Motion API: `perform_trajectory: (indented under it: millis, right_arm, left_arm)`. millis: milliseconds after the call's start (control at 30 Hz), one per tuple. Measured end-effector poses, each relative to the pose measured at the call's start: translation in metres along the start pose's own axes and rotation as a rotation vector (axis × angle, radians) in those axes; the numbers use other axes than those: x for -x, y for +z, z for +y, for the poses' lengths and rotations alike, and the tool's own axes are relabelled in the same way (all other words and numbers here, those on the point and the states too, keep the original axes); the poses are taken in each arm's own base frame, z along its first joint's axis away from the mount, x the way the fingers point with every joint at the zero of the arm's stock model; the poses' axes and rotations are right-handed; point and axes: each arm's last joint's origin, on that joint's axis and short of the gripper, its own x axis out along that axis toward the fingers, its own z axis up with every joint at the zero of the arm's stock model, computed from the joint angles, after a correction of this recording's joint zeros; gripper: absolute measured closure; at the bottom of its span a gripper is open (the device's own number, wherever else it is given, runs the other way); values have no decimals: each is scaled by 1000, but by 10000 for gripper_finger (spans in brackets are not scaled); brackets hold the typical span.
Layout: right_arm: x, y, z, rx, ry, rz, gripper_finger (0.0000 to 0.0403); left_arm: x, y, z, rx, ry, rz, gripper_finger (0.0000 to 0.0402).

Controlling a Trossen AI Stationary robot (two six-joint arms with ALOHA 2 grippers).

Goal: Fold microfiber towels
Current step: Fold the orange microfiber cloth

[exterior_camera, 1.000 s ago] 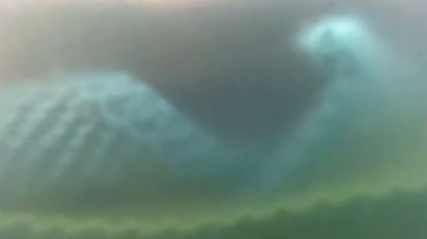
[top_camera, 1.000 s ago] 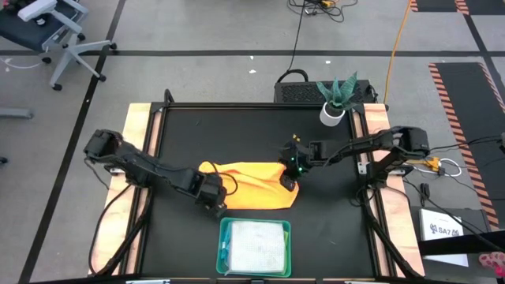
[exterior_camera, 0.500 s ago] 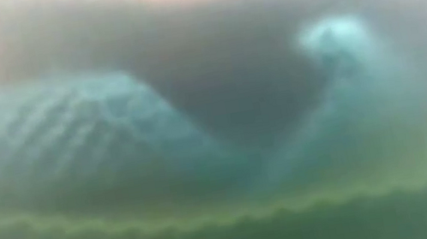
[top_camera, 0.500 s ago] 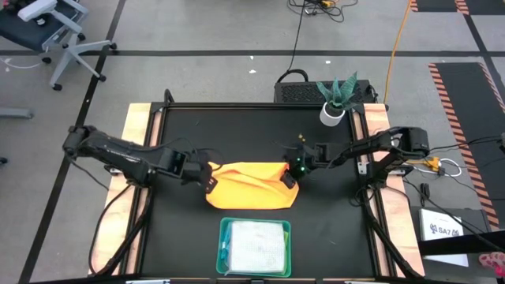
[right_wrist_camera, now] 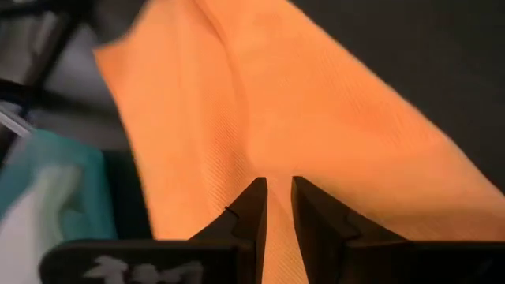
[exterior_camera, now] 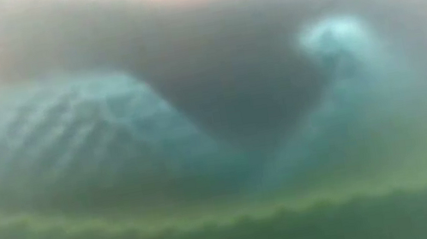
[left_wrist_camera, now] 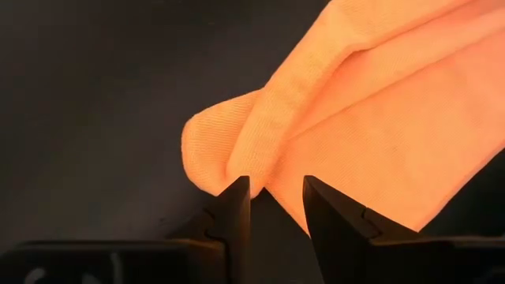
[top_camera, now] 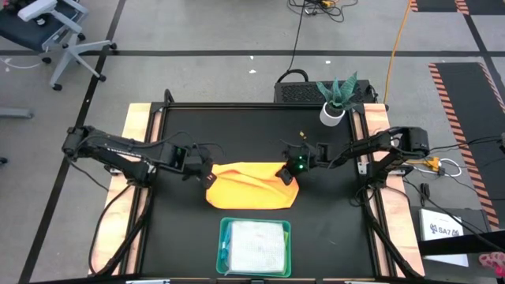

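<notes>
The orange towel (top_camera: 251,184) lay folded over into a long band at the middle of the high view, on the black table (top_camera: 237,134), with one arm at each of its ends. The left gripper (top_camera: 207,178) was raised at the towel's left end. In the left wrist view its jaws stood partly open, with a clear gap between them, and the rolled corner of the towel (left_wrist_camera: 331,118) lay below the tips, well clear of them and not pinched. The right gripper (top_camera: 287,175) sat on the towel's upper right corner. In the right wrist view its jaws stood close together with only a thin slit between them, pressed over the cloth (right_wrist_camera: 268,118); whether a fold was caught between them could not be told.

Just below the towel in the high view, near but apart from its lower edge, stood the teal tray (top_camera: 224,251) holding a pale folded towel (top_camera: 256,248). Bare table spread above the towel toward the top of the frame and to both sides. A potted plant (top_camera: 334,101) stood at the table's upper right corner. The low view showed only a blur of green and teal.
</notes>
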Motion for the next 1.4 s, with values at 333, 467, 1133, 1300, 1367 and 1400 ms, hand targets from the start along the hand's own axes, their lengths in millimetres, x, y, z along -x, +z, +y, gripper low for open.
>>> perform_trajectory:
  millis: [333,467,1133,1300,1367,1400]
  right_arm:
    - [3,12,3,-30,125,-38,396]
    - [1,0,5,-75,146,91,401]
    - [2,-4,-9,-148,-16,106,316]
    - [4,-8,-15,-204,-26,198,291]
    - [5,-9,-18,-209,-43,218,287]
    - [6,-9,-19,-206,-52,218,285]
  left_arm:
    - [0,0,0,-7,10,-12,282]
    - [0,0,0,-6,10,-12,282]
    - [0,1,0,-6,15,-19,282]
    - [0,1,1,-5,22,-29,282]
    - [0,1,1,-5,27,-35,282]
    - [0,1,1,-5,28,-35,282]
